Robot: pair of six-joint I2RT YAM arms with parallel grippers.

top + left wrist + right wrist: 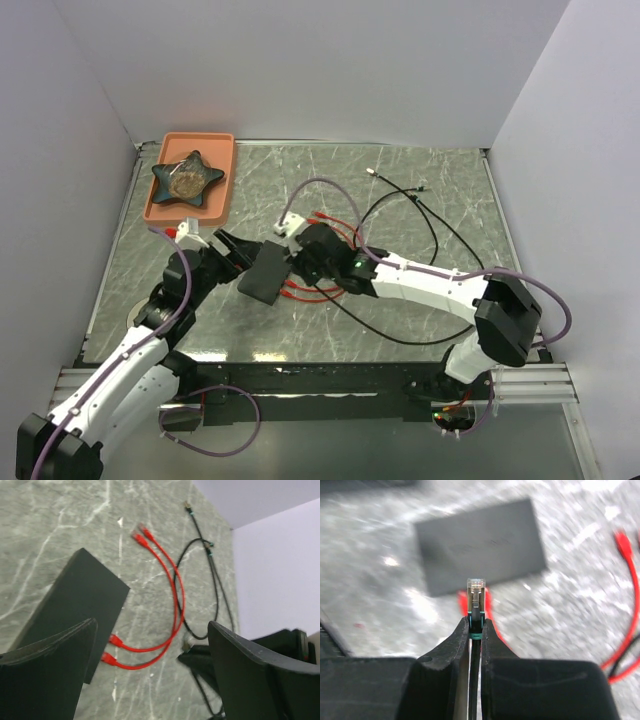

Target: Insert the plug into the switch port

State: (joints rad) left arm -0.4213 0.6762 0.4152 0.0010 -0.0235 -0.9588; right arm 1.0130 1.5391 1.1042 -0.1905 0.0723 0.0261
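Note:
The switch (263, 275) is a flat black box lying on the marble table; it also shows in the left wrist view (75, 605) and the right wrist view (480, 545). Two red cables (150, 647) are plugged into its right long edge. My left gripper (232, 250) (152, 625) stands wide open at the switch's left end, with nothing between its fingers. My right gripper (300, 262) (476, 622) is shut on a black cable just behind its clear plug (476, 586). The plug points at the switch from a short way off.
An orange tray (228, 150) with a dark star-shaped dish (185, 178) sits at the back left. Loose black cables (430, 215) loop across the right half of the table. The red cables' (330, 228) free ends lie behind the right gripper, near a white connector (290, 226).

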